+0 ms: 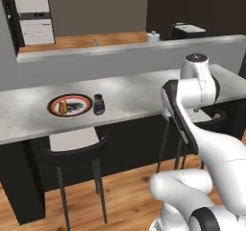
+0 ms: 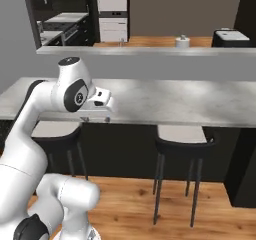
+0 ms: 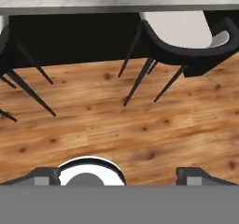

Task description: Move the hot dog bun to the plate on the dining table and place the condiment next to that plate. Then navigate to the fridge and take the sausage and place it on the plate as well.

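Note:
The hot dog bun (image 1: pixel 63 108) lies on the left part of the red-and-black-rimmed plate (image 1: pixel 77 98), which sits on the marble dining table (image 1: pixel 134 95). Just right of the plate stands the condiment (image 1: pixel 99 104), a small jar with a dark lid. My gripper (image 2: pixel 95 119) hangs off the table's near edge, pointing down at the floor, well to the right of the plate and jar. In the hand view its fingertips (image 3: pixel 44 176) are far apart with nothing between them; the gripper (image 3: pixel 119 177) is open. The fridge and the sausage are out of view.
Black stools with pale seats stand tucked under the table's near side (image 1: pixel 72 143) (image 2: pixel 182 139) (image 3: pixel 186 29). Wooden floor (image 3: pixel 116 120) lies below the hand. Behind the table runs a grey half wall (image 1: pixel 125 57), with a wooden counter and kitchen units beyond.

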Controlling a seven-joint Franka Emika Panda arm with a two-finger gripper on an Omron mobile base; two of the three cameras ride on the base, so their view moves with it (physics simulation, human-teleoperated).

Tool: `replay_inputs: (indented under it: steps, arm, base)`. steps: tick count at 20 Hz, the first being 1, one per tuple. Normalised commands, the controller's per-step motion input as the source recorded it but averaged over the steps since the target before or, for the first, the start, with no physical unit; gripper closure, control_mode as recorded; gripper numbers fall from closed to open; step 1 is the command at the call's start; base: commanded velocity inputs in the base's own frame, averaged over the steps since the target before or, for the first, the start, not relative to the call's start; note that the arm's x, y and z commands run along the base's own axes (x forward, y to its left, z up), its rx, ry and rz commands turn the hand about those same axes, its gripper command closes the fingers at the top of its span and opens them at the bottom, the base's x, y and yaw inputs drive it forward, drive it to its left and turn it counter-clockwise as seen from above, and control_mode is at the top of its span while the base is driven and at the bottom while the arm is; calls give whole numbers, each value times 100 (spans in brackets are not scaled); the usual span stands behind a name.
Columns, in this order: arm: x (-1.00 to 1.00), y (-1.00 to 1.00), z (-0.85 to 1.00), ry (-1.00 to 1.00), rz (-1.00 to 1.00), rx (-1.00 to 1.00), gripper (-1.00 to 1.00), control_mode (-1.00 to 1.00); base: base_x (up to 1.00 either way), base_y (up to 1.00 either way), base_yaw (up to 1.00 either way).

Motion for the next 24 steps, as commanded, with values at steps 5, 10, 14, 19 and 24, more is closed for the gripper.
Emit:
replay_inputs:
  steps: [5,10,14,19,24]
  arm:
    - [0,0,0,0,0,0,-100,100]
    - [0,0,0,0,0,0,-100,100]
    - [0,0,0,0,0,0,-100,100]
    - [0,0,0,0,0,0,-100,100]
    - [0,0,0,0,0,0,-100,100]
  base:
    - [10,-100,-5]
    - [24,-100,-1]
    - [20,-100,0]
    - [28,-100,0]
    - [48,-100,0]
